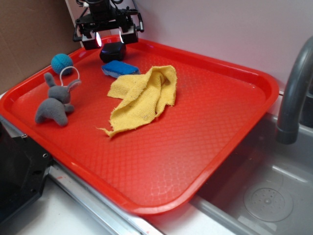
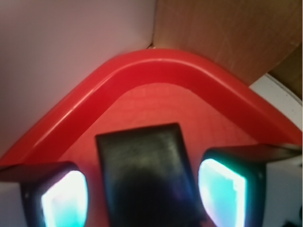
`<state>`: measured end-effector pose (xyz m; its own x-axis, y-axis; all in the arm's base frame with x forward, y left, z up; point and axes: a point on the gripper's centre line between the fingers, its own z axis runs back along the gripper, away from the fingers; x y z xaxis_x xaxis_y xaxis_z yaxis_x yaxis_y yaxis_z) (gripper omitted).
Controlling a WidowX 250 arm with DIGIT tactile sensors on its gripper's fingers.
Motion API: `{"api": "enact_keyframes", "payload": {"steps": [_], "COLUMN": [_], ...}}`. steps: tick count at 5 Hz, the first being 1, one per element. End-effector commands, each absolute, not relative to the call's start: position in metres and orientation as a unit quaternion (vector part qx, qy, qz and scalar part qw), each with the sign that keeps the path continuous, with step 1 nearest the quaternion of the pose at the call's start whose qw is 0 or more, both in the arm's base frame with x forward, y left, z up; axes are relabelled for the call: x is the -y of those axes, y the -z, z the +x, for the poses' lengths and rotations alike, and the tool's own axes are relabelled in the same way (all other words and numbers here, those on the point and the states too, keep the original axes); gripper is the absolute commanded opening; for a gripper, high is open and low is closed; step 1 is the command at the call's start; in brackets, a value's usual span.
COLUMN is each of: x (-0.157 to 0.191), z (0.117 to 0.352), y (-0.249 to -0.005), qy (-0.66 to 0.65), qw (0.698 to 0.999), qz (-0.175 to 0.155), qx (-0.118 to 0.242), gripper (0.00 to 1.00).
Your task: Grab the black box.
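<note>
Gripper point(image 1: 109, 38) still moving over black box point(image 1: 113, 51) at far corner of red tray point(image 1: 205, 147), fingers point(image 2: 64, 198) spread wide, straddling it with gaps, holding nothing. Approach not yet done; lowering, closing and lifting left.

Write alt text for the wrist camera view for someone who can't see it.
A black box sits between the two glowing fingertips of the open gripper, with a gap on each side. Beyond it curves the corner rim of a red tray.
</note>
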<state>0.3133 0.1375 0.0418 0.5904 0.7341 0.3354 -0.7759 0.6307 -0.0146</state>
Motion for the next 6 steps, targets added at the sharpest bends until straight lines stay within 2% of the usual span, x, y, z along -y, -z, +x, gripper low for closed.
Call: {"api": "enact_keyframes", "payload": {"steps": [1, 2, 3, 4, 5, 6], "x": [-0.156, -0.149, -0.149, -0.148, -0.149, -0.148], "z": [0.319, 0.320, 0.318, 0.318, 0.319, 0.318], "y": [-0.049, -0.043, -0.036, -0.031, -0.022, -0.018], "qy": [-0.423, -0.407, -0.407, -0.417, -0.425, -0.430], "qw": [0.889, 0.897, 0.898, 0.894, 0.893, 0.891], "qz": [0.062, 0.044, 0.042, 0.045, 0.050, 0.052], "qx": [0.165, 0.167, 0.160, 0.155, 0.140, 0.134], "gripper": [1.00, 1.00, 1.00, 0.38, 0.00, 0.00]}}
